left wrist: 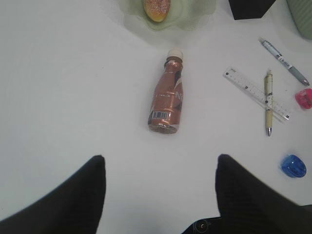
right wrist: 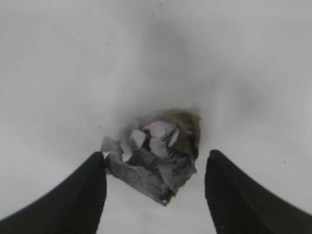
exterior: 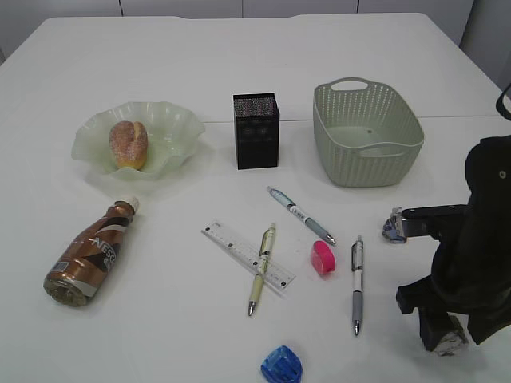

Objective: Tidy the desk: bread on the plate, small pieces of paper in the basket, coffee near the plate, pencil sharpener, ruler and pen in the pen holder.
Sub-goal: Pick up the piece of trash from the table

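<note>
So the right gripper (right wrist: 155,195) has its jaws spread wide apart with a crumpled paper scrap (right wrist: 155,158) sitting right between them on the desk (right wrist: 73,63), low and center in the wrist view, not pinched at all. In the exterior view another paper scrap (exterior: 393,224) lies at the right edge, just below the basket (exterior: 366,132). The left gripper (left wrist: 161,195) hangs open too, with the coffee bottle (left wrist: 167,100) lying on its side mid-frame, well above the jaws.
</note>
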Available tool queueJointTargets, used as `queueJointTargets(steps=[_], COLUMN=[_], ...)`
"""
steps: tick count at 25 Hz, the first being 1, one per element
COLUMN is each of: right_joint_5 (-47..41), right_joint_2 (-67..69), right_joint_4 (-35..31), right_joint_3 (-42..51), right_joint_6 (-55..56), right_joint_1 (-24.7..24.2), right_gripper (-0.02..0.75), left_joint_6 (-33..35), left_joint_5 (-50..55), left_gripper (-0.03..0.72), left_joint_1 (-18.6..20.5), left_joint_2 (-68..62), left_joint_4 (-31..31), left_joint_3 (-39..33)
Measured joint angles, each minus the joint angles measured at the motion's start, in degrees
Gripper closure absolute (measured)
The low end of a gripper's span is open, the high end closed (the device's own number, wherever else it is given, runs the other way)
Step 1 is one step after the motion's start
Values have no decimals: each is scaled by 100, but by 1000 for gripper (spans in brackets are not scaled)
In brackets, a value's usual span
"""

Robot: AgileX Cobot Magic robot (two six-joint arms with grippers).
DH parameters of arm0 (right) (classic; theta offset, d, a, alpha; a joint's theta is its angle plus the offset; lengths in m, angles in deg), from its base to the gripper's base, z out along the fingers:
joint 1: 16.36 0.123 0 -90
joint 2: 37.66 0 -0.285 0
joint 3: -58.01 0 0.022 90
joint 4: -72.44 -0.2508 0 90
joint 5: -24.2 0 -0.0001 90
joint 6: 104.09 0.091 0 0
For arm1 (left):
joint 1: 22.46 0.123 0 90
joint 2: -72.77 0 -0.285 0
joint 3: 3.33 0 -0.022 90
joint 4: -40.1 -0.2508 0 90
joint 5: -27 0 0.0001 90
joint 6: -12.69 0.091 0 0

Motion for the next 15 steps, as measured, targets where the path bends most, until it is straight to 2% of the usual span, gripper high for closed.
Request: queueJointTargets(steps=[11,15], right_joint_5=[0,3], right_joint_2=[0,0], right_joint_4=[-33,-33], right_joint_3=[0,0], right_joint_6=[0,0], right_joint_1=[0,0], right_gripper=[243,326], left_joint_6=[0,0], left_joint_5=[0,0], left_gripper=[182,182], left_joint_1=[0,0], left_joint_2=[0,0], left_joint_4=[0,0], left_joint_3=[0,0])
